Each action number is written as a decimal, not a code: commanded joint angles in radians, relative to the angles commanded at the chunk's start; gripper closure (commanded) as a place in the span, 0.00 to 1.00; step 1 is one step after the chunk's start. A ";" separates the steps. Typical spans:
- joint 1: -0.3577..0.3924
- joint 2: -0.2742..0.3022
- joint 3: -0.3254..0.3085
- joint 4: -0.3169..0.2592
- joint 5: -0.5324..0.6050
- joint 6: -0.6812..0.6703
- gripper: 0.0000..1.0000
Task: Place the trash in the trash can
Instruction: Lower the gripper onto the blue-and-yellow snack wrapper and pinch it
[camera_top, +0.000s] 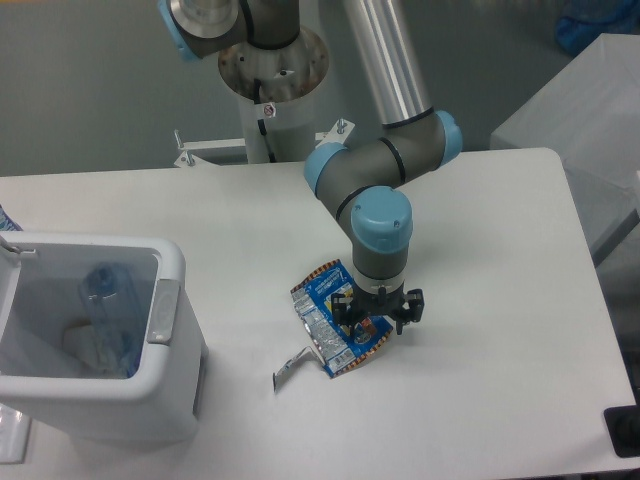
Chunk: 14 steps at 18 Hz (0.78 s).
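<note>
Camera view shows you the gripper (377, 318) low over the wrapper (337, 330), which lies flat near the worktop's (500, 350) middle; its fingers straddle the wrapper's right edge, spread fairly wide. You can see the bottle (105, 300) inside the bin (165, 310) at the left edge.

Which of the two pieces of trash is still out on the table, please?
The blue snack wrapper, lying flat on the table beneath the gripper. The clear bottle already sits inside the white trash can.
</note>
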<state>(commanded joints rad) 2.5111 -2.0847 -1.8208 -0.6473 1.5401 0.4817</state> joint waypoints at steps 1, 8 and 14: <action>0.000 0.000 0.002 0.000 -0.002 -0.003 0.65; 0.005 0.009 0.002 -0.003 -0.040 -0.012 0.98; 0.012 0.080 0.015 -0.002 -0.106 -0.072 0.99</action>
<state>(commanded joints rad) 2.5234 -2.0051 -1.8056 -0.6489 1.4345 0.4097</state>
